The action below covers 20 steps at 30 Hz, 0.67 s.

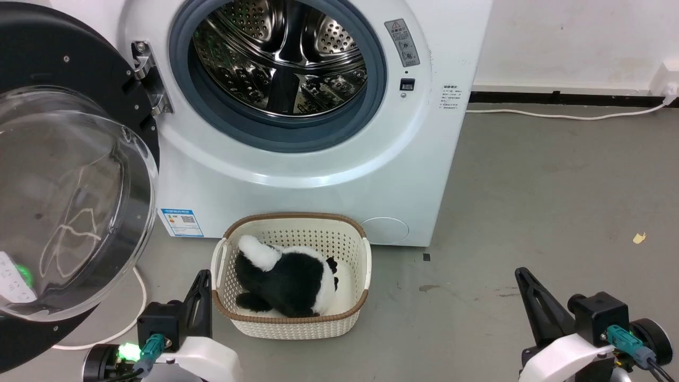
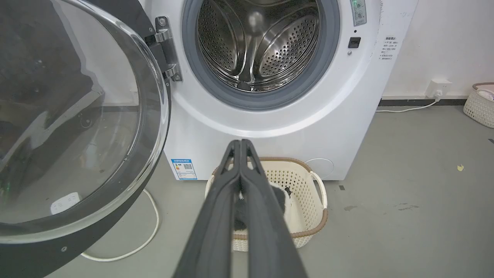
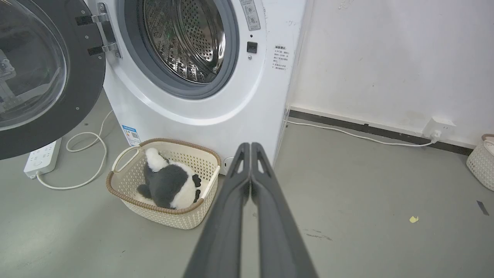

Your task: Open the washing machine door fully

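Jaws pressed together on the left gripper (image 2: 240, 143), the two dark fingers meeting along their length with nothing between them. Same on the right gripper (image 3: 250, 145): closed on nothing. Both apart from the washing machine door (image 1: 74, 201).

Door swung wide to the left of the washing machine (image 1: 318, 175), hung on its metal hinge (image 1: 151, 79) at the left edge of the opening. Bulging clear glass bowl turned toward the head camera, black rim around it. Opening uncovered: grey gasket (image 1: 286, 139) ringing the perforated steel drum (image 1: 281, 58). Small blue sticker (image 1: 181, 222) low on the white front, near the door's lower edge.

On the floor (image 1: 530, 201) just before the machine, a cream perforated basket (image 1: 286, 324) with a brown rim, a black-and-white plush toy (image 1: 286, 278) lying inside. In the head view, left gripper low at the left, just beside the basket and below the door. Right gripper low at the right over bare floor, well apart from basket and machine.

White power strip (image 3: 42, 156) with a looped cord under the door. White cable (image 1: 557, 114) along the foot of the wall, right of the machine. Small yellow scrap (image 1: 639, 237) on the floor to the right.
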Tool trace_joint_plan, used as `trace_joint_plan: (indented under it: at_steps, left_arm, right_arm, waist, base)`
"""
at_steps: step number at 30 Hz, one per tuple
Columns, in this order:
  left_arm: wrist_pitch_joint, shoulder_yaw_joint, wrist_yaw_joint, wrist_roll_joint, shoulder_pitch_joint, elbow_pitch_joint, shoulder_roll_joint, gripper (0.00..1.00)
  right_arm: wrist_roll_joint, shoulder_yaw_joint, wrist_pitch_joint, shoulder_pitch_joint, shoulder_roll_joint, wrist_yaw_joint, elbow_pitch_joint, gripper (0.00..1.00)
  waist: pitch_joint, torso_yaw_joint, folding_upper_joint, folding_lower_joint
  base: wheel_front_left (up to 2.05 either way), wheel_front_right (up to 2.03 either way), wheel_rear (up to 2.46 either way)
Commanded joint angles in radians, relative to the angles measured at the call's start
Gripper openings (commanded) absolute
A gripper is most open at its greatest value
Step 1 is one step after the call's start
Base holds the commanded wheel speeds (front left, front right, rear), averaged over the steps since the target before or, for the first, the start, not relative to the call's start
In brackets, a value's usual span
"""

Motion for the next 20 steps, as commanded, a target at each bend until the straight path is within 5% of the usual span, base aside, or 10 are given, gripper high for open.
trace_joint_plan:
  at_steps: [1,20]
  left_arm:
    - [0.0,0.003,-0.006,0.009,-0.015,-0.005,0.0,0.0]
    - [0.0,0.003,-0.006,0.009,-0.015,-0.005,0.0,0.0]
  right_arm:
    - [-0.008,0.0,0.0,-0.014,0.005,0.001,-0.002,0.0]
    - [-0.008,0.0,0.0,-0.014,0.005,0.001,-0.002,0.0]
  waist:
    - [0.0,0.0,0.0,0.0]
    - [0.0,0.0,0.0,0.0]
  base:
    - [0.0,0.0,0.0]
    - [0.0,0.0,0.0]
